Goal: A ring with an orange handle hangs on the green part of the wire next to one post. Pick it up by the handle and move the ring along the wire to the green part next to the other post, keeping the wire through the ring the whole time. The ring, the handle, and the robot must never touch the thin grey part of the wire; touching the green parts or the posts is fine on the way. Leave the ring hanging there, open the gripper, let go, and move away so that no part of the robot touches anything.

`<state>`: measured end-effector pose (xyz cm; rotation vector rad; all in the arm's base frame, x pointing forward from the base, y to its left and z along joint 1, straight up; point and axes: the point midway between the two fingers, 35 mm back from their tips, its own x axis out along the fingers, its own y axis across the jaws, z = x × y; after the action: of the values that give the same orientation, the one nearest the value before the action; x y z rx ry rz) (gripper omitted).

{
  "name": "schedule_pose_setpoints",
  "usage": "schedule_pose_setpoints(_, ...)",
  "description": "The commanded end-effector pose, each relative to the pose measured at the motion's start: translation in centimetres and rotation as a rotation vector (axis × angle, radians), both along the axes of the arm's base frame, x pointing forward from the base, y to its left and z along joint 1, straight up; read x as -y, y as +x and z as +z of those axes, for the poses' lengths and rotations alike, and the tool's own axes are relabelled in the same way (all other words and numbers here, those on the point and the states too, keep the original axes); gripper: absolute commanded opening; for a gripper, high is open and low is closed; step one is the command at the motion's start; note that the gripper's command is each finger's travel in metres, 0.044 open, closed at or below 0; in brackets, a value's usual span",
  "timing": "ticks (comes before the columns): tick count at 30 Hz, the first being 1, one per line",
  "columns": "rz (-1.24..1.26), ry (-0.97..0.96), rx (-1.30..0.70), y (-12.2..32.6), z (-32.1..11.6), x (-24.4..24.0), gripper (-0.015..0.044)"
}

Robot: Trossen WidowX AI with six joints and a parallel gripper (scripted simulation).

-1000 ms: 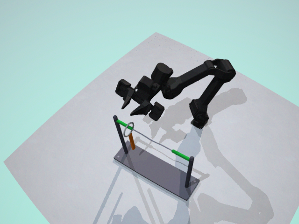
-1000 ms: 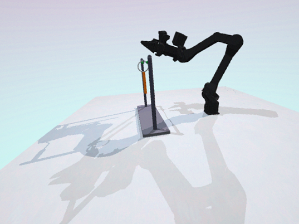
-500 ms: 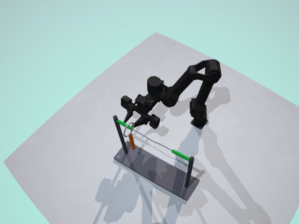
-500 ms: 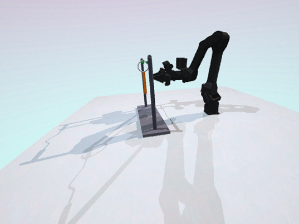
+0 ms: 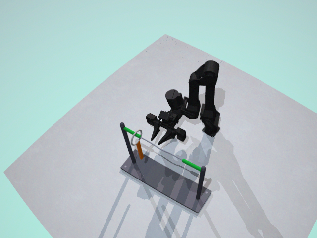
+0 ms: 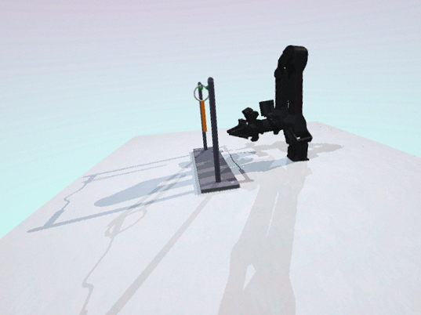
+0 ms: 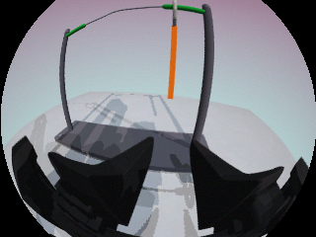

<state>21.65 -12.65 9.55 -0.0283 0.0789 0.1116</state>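
Note:
A thin grey ring (image 5: 131, 139) (image 6: 195, 93) hangs on the green wire part (image 5: 129, 131) (image 7: 188, 8) by the left post (image 5: 127, 143) (image 7: 207, 73). Its orange handle (image 5: 139, 150) (image 6: 203, 115) (image 7: 174, 59) hangs straight down. The thin grey wire (image 5: 163, 150) (image 7: 125, 11) runs to the other green part (image 5: 191, 165) (image 7: 79, 28) by the right post (image 5: 200, 183) (image 7: 63, 79). My gripper (image 5: 155, 142) (image 6: 230, 131) (image 7: 172, 143) is partly open and empty. It hangs low behind the wire, pointing at the handle but apart from it.
The posts stand on a dark base plate (image 5: 166, 181) (image 6: 215, 180) (image 7: 99, 133) on the grey table. The arm's base (image 5: 211, 125) (image 6: 298, 150) stands behind the frame.

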Motion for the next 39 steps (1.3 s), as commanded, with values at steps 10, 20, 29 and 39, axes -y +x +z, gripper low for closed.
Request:
schedule_pose_setpoints(10, 0.005, 0.006, -0.007, 3.0, 2.4, -0.4, 0.0160)
schedule_pose_setpoints(20, 0.004, 0.008, 0.003, 4.6, 4.4, -1.0, 0.0160)
schedule_pose_setpoints(29, 0.004, 0.008, 0.002, 5.7, 4.4, -0.9, 0.0160)
schedule_pose_setpoints(39, 0.004, 0.007, 0.003, 7.2, 4.4, -1.0, 0.0160)
